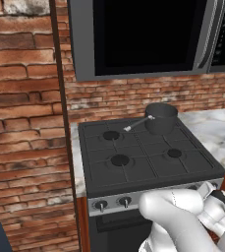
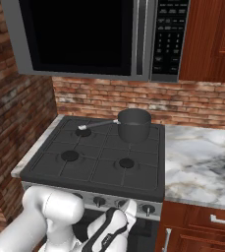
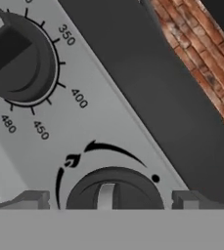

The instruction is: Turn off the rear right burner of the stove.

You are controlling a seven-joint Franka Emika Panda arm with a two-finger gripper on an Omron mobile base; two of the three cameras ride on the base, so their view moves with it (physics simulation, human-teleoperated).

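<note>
Our hand (image 3: 106,200) at the stove (image 2: 99,157) front strip, fingers spread open either side of a dark knob (image 3: 113,188), rear right burner (image 2: 133,132) hidden beneath the dark saucepan (image 2: 134,124), marble bench (image 2: 202,162) alongside.

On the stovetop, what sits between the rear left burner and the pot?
The pot's silver handle spans the grate from the pot to the rear left burner, clearest in the right base view.

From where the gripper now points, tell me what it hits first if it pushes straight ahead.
Most likely the dark knob centred between the gripper's fingertips, on the stove's silver front strip. It looks very close, though depth is hard to judge.
</note>
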